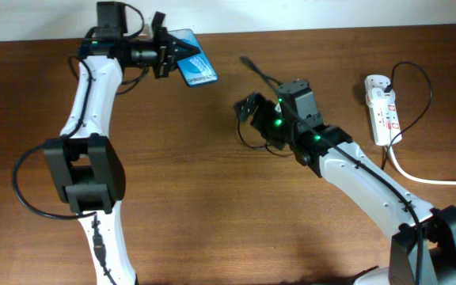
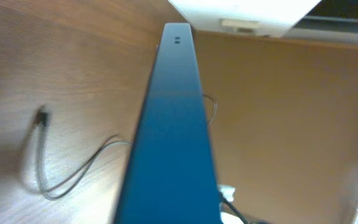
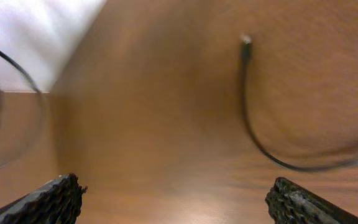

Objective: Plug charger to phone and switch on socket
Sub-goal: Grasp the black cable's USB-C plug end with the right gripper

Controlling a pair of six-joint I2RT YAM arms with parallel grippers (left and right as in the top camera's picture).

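Two jobs, it seems: left gripper (image 1: 171, 54) clamps the phone (image 1: 194, 66) steady, right gripper (image 3: 179, 196) gapes empty, poised for the charger (image 3: 243, 74).

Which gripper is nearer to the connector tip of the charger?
Right. The right gripper is open, with the charger tip a short way ahead of its fingers. The left gripper, shut on the phone, is farther off to the side.

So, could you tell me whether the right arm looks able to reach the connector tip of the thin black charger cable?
Probably yes: the right gripper is open, and the thin black charger cable lies on the brown wooden table just ahead of it, with nothing between them.
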